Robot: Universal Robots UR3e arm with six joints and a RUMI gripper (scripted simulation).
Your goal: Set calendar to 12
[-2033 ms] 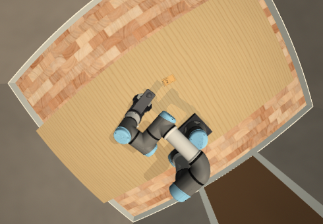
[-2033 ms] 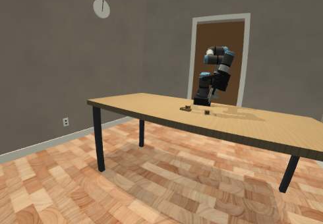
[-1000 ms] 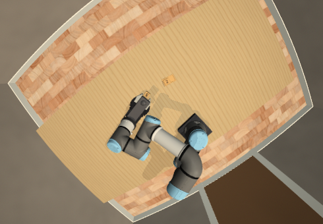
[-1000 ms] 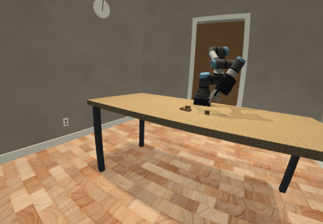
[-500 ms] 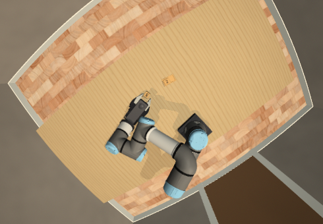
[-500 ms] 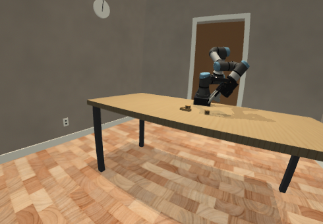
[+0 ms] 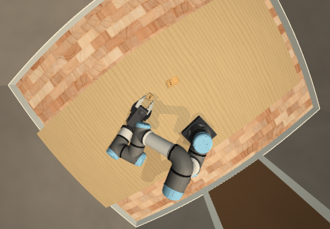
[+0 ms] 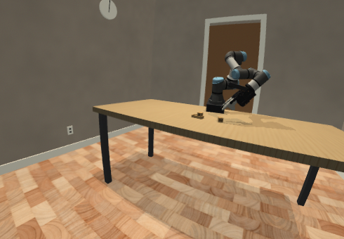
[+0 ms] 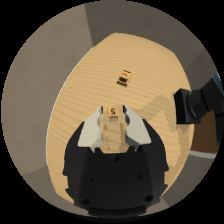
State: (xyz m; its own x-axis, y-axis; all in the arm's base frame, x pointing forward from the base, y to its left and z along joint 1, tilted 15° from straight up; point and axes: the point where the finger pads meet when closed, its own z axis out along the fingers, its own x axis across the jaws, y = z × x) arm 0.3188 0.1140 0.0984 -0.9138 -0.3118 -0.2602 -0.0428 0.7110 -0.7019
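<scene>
Above the table [image 7: 219,48] [image 8: 168,117] [image 9: 75,100], the jaws stand partly apart and empty, near the loose cube [image 7: 149,97] [image 8: 220,119] [image 9: 113,112] showing 5.

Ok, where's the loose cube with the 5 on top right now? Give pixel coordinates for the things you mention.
The loose cube [image 7: 149,96] [image 8: 220,119] [image 9: 113,112] sits on the table [image 7: 236,48] [image 8: 158,112] [image 9: 80,90], outside the tray [image 7: 175,80] [image 8: 197,117]; the top view shows it just beyond the end effector's fingertips.

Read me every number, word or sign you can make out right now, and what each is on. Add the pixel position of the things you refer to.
"5": top face of the loose cube [image 7: 149,96] [image 8: 220,119] [image 9: 113,112] on the table [image 7: 236,48] [image 8: 158,112] [image 9: 75,95].
"2": top face of the cube [image 7: 170,83] [image 8: 200,114] [image 9: 125,74] at the tray [image 7: 176,80] [image 8: 195,117].
Dark marks on the tray and on the cubes' sides: too small to read.
Wall clock [image 8: 104,11]: no numerals readable.
</scene>
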